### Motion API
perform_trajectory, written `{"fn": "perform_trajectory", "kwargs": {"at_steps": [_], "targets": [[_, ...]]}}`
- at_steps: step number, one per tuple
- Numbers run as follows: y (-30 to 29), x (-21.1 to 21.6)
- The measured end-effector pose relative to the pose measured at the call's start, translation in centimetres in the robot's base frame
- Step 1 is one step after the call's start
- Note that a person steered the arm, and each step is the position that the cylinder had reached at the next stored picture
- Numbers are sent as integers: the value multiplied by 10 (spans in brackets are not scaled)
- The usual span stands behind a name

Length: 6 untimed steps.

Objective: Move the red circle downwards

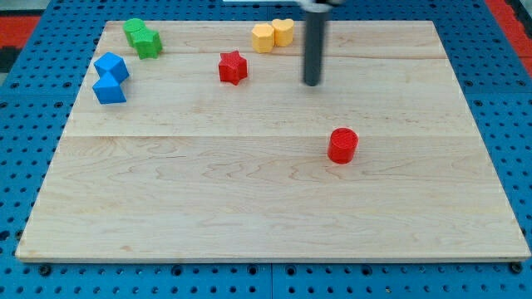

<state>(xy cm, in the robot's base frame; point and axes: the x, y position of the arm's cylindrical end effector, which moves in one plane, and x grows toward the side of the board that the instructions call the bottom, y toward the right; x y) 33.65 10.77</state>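
The red circle (342, 145), a short red cylinder, stands on the wooden board (249, 199) right of centre. My tip (312, 84) is the lower end of a dark rod that comes down from the view's top. It is above and slightly left of the red circle, clearly apart from it. A red star (233, 67) lies to the left of my tip.
Two yellow blocks (273, 35) sit touching near the top edge, left of the rod. Two green blocks (142, 37) are at the top left. Two blue blocks (110, 77) lie below them near the left edge. Blue pegboard surrounds the board.
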Motion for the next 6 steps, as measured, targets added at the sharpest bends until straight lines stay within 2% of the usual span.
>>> {"fn": "perform_trajectory", "kwargs": {"at_steps": [1, 2, 3, 4, 5, 6], "targets": [[47, 69], [41, 164], [-30, 157], [-54, 96], [-13, 105], [1, 158]]}}
